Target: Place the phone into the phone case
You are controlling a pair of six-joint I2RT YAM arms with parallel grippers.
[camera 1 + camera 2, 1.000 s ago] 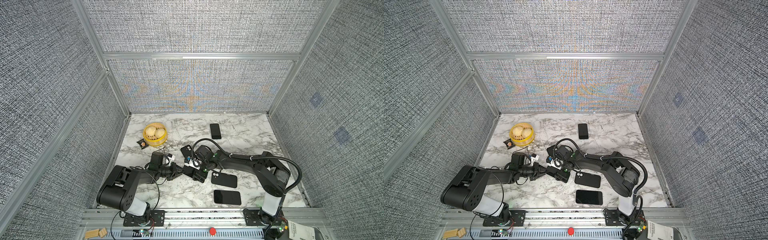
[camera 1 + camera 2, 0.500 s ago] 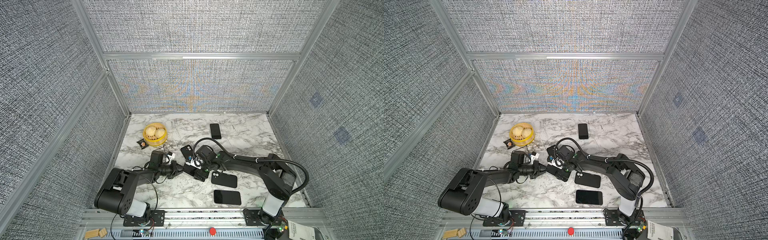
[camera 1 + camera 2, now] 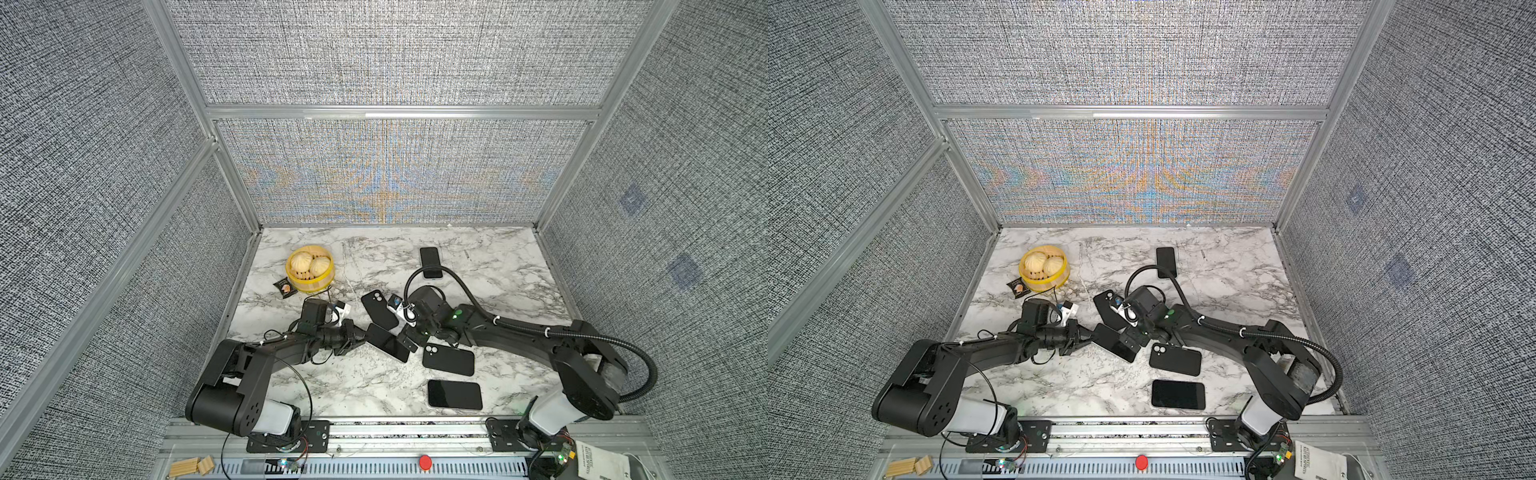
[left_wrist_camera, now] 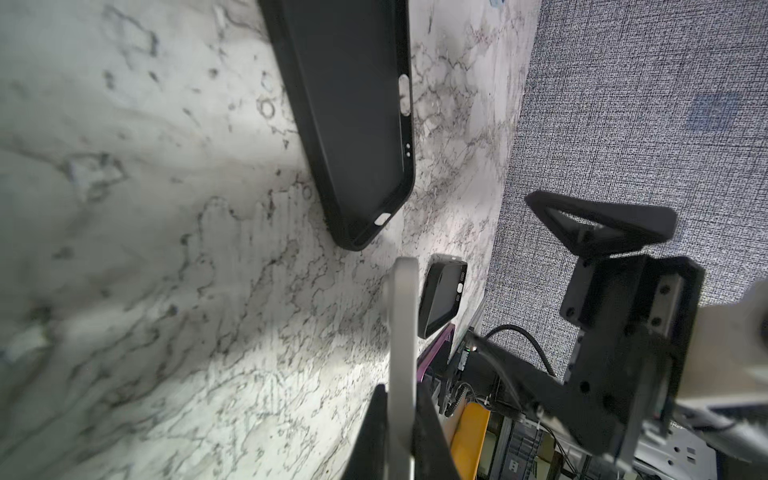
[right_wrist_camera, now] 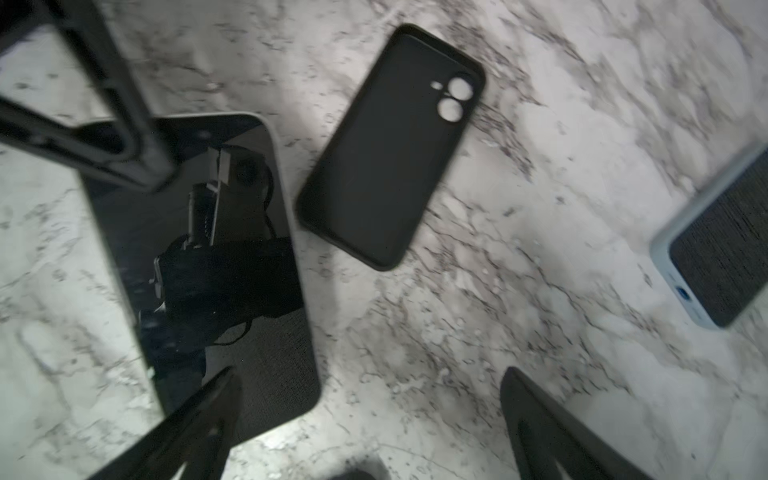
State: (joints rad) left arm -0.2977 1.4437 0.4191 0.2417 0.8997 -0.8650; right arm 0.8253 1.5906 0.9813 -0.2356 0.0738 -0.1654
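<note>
At the middle of the table [image 3: 498, 266], the left gripper [image 3: 362, 336] clamps one end of the phone [image 3: 388, 343]; the right gripper [image 5: 370, 376] hangs spread wide, empty.
The phone case [image 3: 378, 309] lies open side up just beside the phone. The step looks best done by levelling the phone over it, matching the camera corner to the cutouts and seating one end first.

We see a smooth, marble-patterned worktop [image 3: 498, 266], a phone [image 5: 208, 249] with a glossy, mirror-like face, a matt black phone case [image 5: 386, 166], rough woven cloth walls [image 3: 374, 62] and brushed metal rails [image 3: 399, 112].
</note>
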